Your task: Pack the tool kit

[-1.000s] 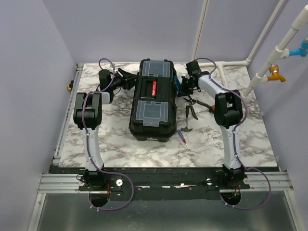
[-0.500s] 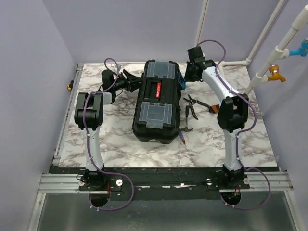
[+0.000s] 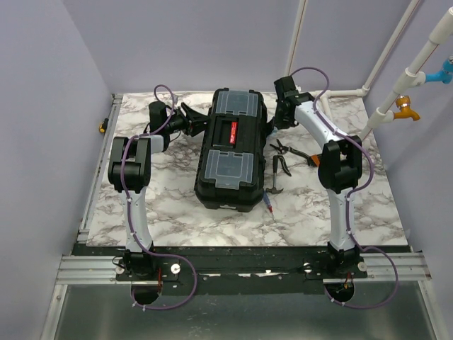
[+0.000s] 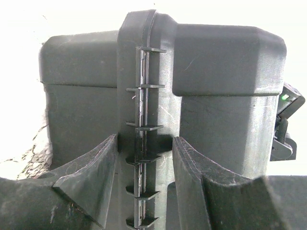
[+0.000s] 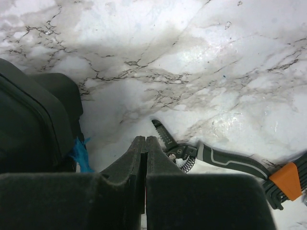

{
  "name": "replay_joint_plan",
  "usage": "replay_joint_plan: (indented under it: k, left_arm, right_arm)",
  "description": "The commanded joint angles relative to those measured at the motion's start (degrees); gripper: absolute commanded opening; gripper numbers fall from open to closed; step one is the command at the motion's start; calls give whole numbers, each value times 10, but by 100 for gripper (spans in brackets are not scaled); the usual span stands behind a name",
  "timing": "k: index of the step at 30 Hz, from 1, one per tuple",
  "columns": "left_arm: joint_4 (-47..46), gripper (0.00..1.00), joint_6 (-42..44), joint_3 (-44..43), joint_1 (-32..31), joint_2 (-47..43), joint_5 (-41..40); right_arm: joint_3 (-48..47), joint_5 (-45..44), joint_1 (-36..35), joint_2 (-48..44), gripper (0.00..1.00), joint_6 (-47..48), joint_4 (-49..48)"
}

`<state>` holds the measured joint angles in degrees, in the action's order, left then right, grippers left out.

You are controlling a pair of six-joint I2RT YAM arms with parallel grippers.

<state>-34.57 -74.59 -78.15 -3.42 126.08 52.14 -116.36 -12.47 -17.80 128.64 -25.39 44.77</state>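
— Presently, where do we find the toolbox (image 3: 228, 149)?
— On the surface (image 3: 170, 205), middle toward its far edge, lid down. The left gripper (image 4: 144, 143), jaws clamped on its side rib, apparently steadies it. The right gripper (image 5: 145, 141), jaws together, hangs above the pliers (image 5: 230, 165).

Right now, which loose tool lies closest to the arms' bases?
The small screwdriver, at the near right corner of the toolbox; the hammer and pliers lie farther back.

Toolbox (image 3: 230, 149) mid-table (image 3: 177, 205) – right of it lie pliers (image 3: 283, 148) farthest back, hammer (image 3: 277, 177) next, screwdriver (image 3: 270, 203) nearest its front corner – all just beside
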Motion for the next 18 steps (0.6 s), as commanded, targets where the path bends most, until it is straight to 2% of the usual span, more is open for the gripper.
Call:
replay_joint_plan:
  k: [1,5,8,18]
  left_arm:
    - [-9,49,8,3,-16,-40,74]
    - [-13,49,8,7,-16,-41,75]
    - [-13,49,11,13,-15,-45,78]
    - [-15,49,17,29,-6,-57,84]
  right_arm:
    - [-1,-33,-29,-12,4,12,29]
    - [-1,42,-32,-6,4,6,30]
    - [42,88,-31,-36,4,-4,-17]
    - [123,153,-29,-114,4,-35,-99]
